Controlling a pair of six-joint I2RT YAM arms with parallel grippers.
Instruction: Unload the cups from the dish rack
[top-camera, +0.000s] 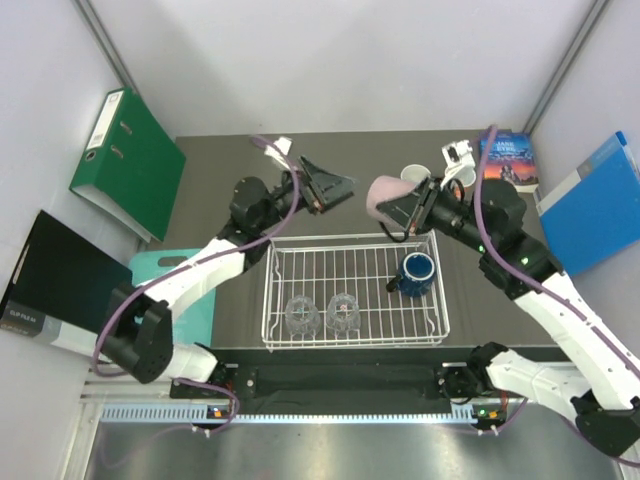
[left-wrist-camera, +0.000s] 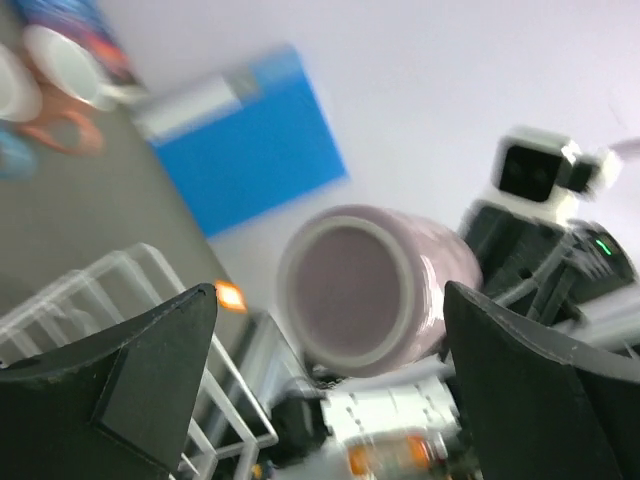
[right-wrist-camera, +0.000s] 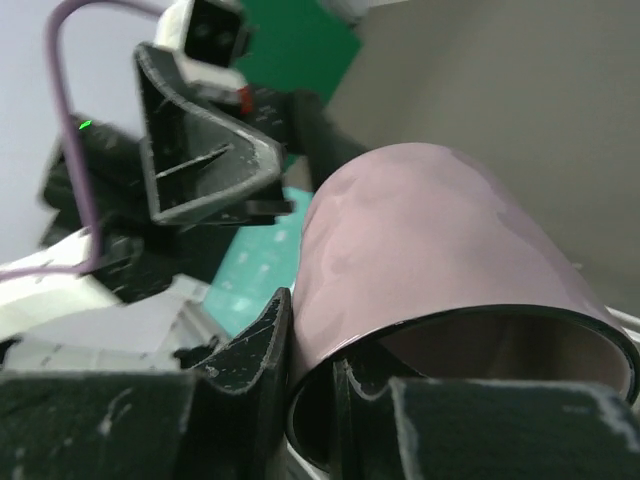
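A green binder (top-camera: 125, 160), black folder (top-camera: 55, 275) and teal board (top-camera: 155, 266) were seen at left, a blue binder (top-camera: 595, 205) and book (top-camera: 510, 160) at right.

Bright even light, faint shadows, left wrist view motion-blurred, soft sheen on pink mug (right-wrist-camera: 430, 240)

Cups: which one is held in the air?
The mauve-pink mug, gripped at its rim by the right tool. The navy mug and both glass tumblers sit in the dish rack; other mugs stand on the table.
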